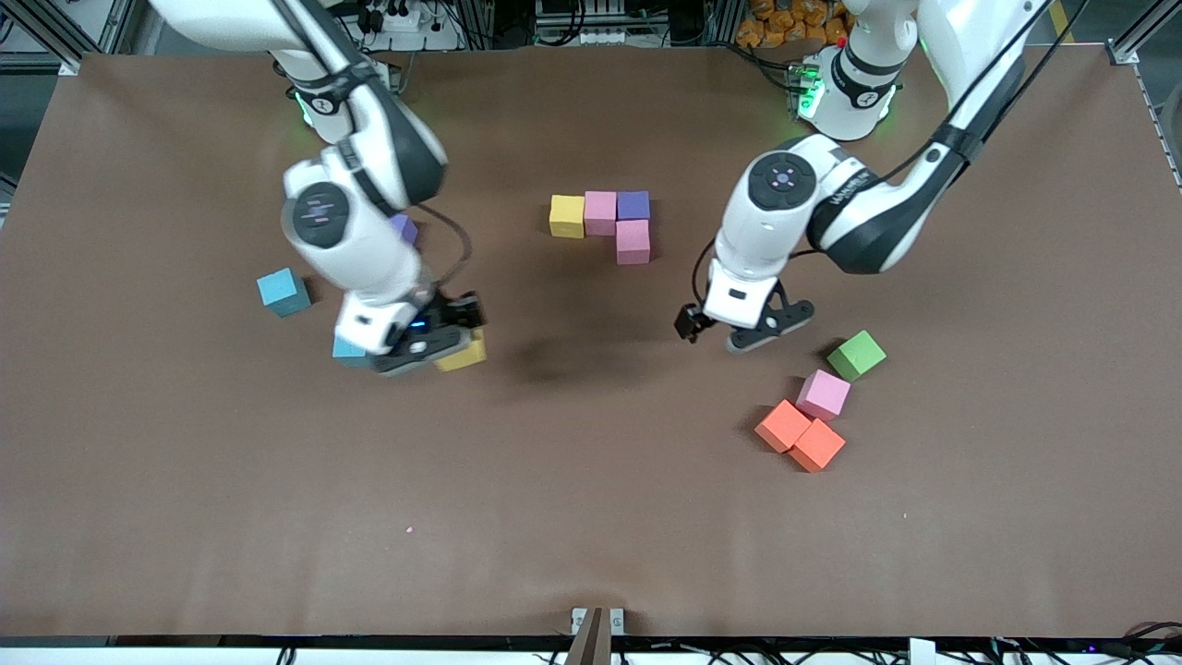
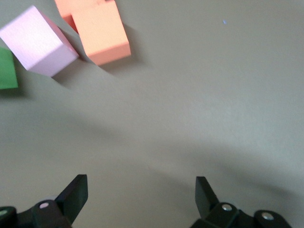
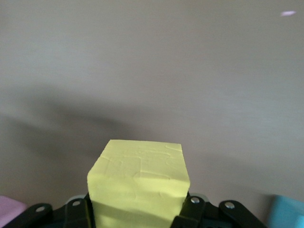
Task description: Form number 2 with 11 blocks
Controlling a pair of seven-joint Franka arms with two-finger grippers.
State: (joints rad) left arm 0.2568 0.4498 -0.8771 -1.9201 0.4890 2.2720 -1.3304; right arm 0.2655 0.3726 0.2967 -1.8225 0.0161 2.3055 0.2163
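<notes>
**Fifth cube in the right gripper, four already laid**

Front view. The started number 2 [image 1: 605, 223] sits mid-table toward the robots' bases: a yellow cube [image 1: 567, 216], a pink cube [image 1: 599, 212] and a purple cube [image 1: 633, 205] touching in a row, with a second pink cube [image 1: 633, 242] touching the purple one at its 6 o'clock. So the top bar and the first cube of the down-stroke look done. At about 8 o'clock from that figure the right gripper [image 1: 441, 340] is clamped on a second yellow cube [image 1: 464, 352], well above the table. A blue cube [image 1: 283, 292] lies toward the right arm's end, another blue one [image 1: 348, 348] shows partly under the wrist, and a purple cube [image 1: 404, 227] peeks out by the arm. At 4 o'clock from the figure the left gripper [image 1: 729, 331] moves with its fingers apart, over bare table. Nearer the camera lie a green cube [image 1: 856, 356], a loose pink cube [image 1: 823, 394] and two touching orange cubes [image 1: 800, 435].

Left wrist view. Both fingertips [image 2: 76, 190] stand wide with nothing between them. The pink cube [image 2: 38, 42], an orange cube [image 2: 102, 35] and a green edge [image 2: 7, 69] show ahead.

Right wrist view. The yellow cube [image 3: 138, 183] fills the jaws, gripped squarely.

By my reading, the step in hand is carrying this cube to the figure. Next it should go at 6 o'clock of the lower pink cube, set flush and square without nudging its neighbours.
</notes>
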